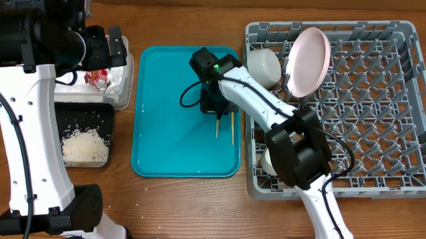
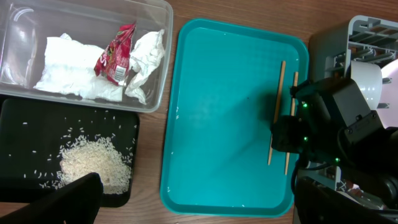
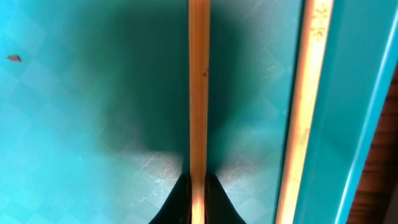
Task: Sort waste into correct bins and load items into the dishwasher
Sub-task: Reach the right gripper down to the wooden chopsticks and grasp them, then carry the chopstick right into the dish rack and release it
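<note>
1. Chopsticks [image 1: 224, 126] lie side by side on the teal tray [image 1: 162, 132]. They are parallel, just apart, and close to the tray's edge on the dish-rack side.
2. We see the right gripper [image 3: 198, 200] down over the tray, its two dark fingertips pinching the middle chopstick [image 3: 199, 87]. We cannot tell whether that stick is lifted off the tray floor.
3. Just beside it, the other chopstick [image 3: 303, 112] lies free along the tray's raised rim.
4. We find the left gripper [image 2: 198, 182] hanging high over the bin end of the table [image 1: 180, 204]. Its fingers are spread wide with nothing between them.
5. In the clear tub [image 2: 160, 68] sits the crumpled napkin [image 2: 65, 71], with the red packet [image 2: 115, 57] resting on it.
6. Right against the tub is the black tray [image 2: 31, 124]. It holds a heap of rice [image 2: 93, 165], with loose grains scattered around the heap inside the tray.
7. On the other side of the teal tray we see the dish rack [image 1: 386, 120]. A pink plate [image 1: 307, 60] stands on edge among its pegs near the far corner that faces the teal tray, and a white bowl [image 1: 262, 64] sits just beside the plate.
</note>
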Available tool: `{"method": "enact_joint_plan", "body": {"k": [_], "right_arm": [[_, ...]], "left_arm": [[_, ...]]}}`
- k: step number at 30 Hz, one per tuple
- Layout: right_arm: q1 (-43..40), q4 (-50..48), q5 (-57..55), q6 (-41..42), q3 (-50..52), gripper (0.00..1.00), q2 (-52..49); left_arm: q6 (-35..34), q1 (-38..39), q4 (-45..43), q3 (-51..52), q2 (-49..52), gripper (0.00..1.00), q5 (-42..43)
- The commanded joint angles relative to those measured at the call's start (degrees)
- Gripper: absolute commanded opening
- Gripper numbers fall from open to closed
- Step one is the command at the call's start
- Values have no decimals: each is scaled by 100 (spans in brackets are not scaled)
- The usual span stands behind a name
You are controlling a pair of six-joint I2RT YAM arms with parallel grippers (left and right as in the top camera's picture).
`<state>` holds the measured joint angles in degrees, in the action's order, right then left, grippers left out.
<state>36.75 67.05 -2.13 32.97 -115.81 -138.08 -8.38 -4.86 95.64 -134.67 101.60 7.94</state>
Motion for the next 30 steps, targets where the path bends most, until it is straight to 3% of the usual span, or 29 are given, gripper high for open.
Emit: {"method": "enact_joint_plan", "body": {"k": [1, 6, 19, 26, 30], "right_arm": [[-7, 85, 179, 4, -9, 4, -260], [-28, 608, 160, -284, -446, 4, -83], [-125, 2975, -129, -645, -2855, 4, 1294], [-457, 3003, -83, -933, -2771, 4, 2312], [-807, 3003, -175, -1075, -1891, 4, 3056]], "left_arm": [[109, 0, -9, -70, -9, 100, 48], [109, 0, -9, -70, -9, 100, 46], [109, 0, -9, -70, -9, 100, 46], [109, 0, -9, -70, -9, 100, 46], [109, 0, -9, -70, -9, 100, 46]]}}
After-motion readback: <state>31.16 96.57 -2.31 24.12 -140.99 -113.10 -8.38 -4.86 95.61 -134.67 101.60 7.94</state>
